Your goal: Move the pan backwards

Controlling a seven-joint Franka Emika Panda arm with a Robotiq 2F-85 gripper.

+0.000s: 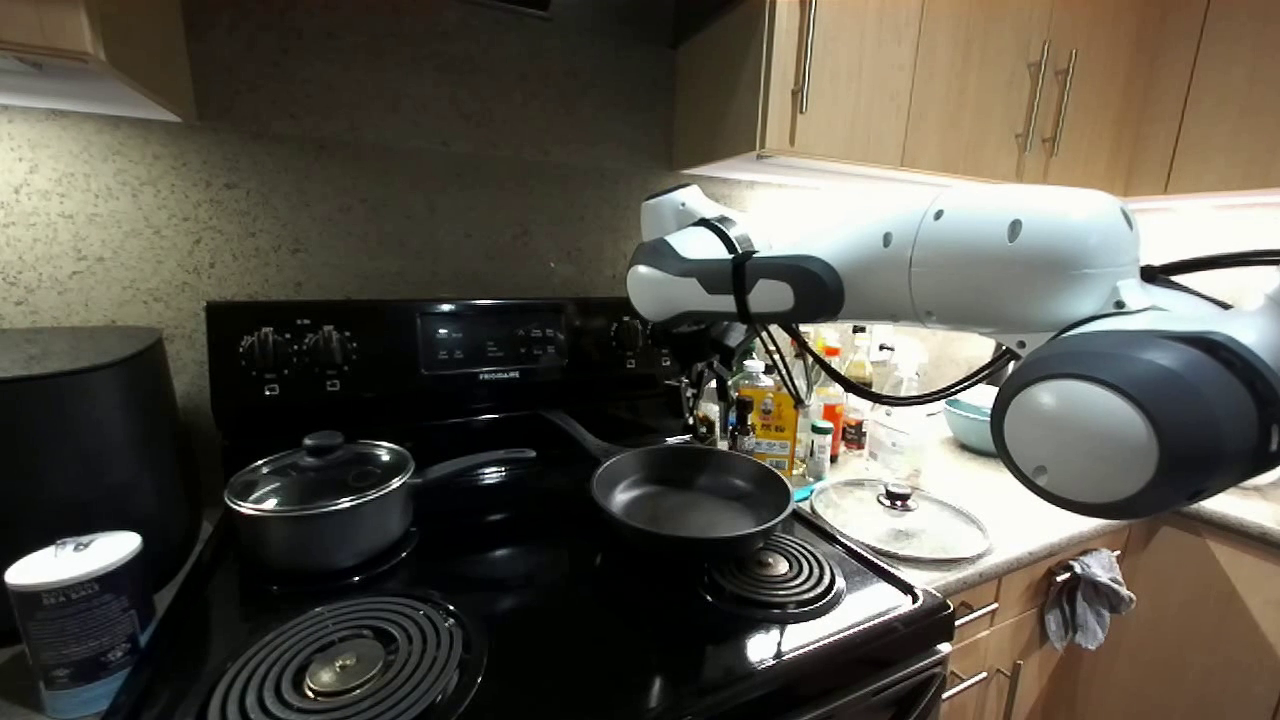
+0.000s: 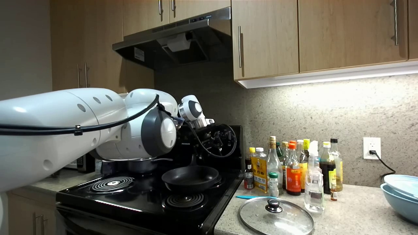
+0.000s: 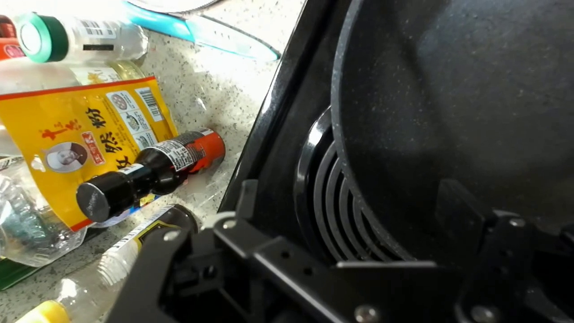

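Note:
The black frying pan (image 1: 690, 500) stands at the stove's back right, with its long handle (image 1: 580, 435) pointing towards the control panel. An exterior view shows the same pan (image 2: 190, 179) partly covering the rear right burner. My gripper (image 3: 356, 200) is open in the wrist view, its two fingers (image 3: 247, 200) wide apart with nothing gripped. The pan's rim (image 3: 338, 130) runs through the space seen between them; I cannot tell how far below the fingertips it lies. In an exterior view the gripper (image 1: 707, 420) hangs dark behind the pan's far right edge. The handle is outside the wrist view.
A lidded pot (image 1: 325, 525) occupies the back left burner. Bottles (image 2: 294, 169) and a yellow packet (image 3: 89, 143) crowd the counter right of the stove, close to the gripper. A glass lid (image 1: 900, 522) lies on that counter. The control panel (image 1: 490, 345) rises behind.

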